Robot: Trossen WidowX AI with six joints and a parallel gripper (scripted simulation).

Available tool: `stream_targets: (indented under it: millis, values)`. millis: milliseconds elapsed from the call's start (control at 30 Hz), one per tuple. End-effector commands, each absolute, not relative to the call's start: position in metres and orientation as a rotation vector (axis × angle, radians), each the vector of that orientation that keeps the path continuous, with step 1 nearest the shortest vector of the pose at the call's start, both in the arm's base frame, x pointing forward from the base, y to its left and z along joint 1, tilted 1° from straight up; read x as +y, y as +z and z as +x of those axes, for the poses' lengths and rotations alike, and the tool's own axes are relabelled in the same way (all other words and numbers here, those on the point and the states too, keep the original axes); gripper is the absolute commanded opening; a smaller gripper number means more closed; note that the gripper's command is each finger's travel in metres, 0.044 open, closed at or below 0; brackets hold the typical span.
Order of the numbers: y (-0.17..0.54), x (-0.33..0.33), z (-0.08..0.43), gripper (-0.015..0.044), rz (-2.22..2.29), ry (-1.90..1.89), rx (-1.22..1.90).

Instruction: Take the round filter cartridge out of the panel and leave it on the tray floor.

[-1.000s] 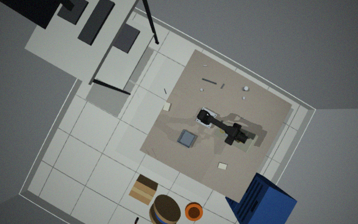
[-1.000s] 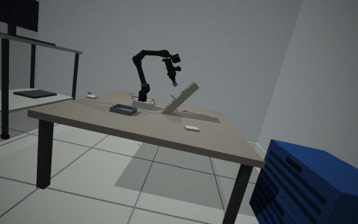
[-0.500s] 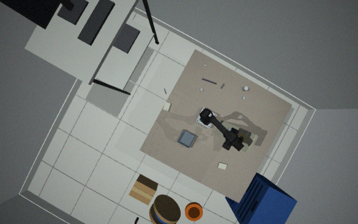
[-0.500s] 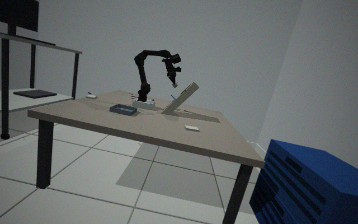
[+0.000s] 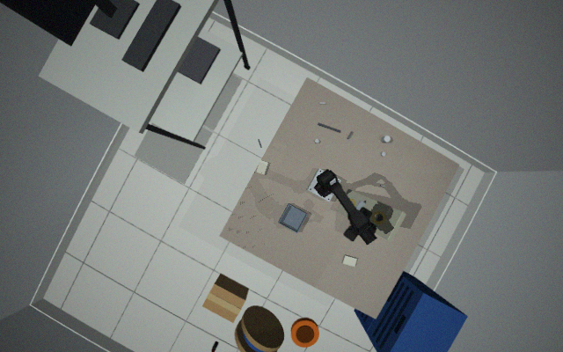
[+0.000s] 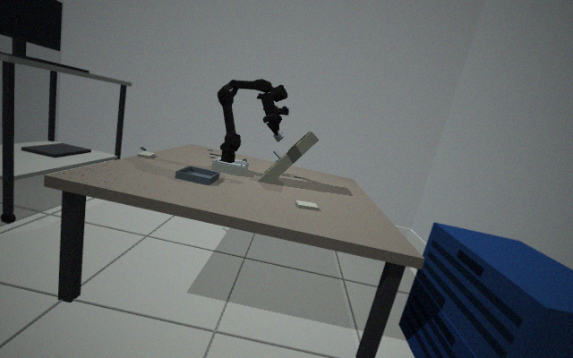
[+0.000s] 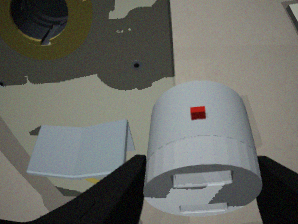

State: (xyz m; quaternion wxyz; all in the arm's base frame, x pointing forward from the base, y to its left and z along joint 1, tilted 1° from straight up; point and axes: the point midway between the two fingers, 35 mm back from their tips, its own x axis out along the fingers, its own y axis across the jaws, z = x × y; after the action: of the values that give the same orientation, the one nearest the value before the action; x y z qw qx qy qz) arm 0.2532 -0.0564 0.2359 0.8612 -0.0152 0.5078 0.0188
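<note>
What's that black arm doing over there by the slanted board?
The arm has pulled a round cartridge out of the tilted panel and grips it in its claw, up in the air. The hole it came from sits empty. The cartridge goes into the tray on the table, so it is not there yet.

Cartridge point(image 7: 201, 143) smooth matt pale plastic; table point(image 6: 251, 210) matt tan.
</note>
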Motion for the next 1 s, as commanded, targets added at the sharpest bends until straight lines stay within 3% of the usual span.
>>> stream_targets:
  millis: [0,967]
  values:
    - [0.237,-0.077,0.249,0.0000,0.025,-0.066,1.063]
    - [0.243,-0.208,0.165,0.0000,0.448,-0.823,0.975]
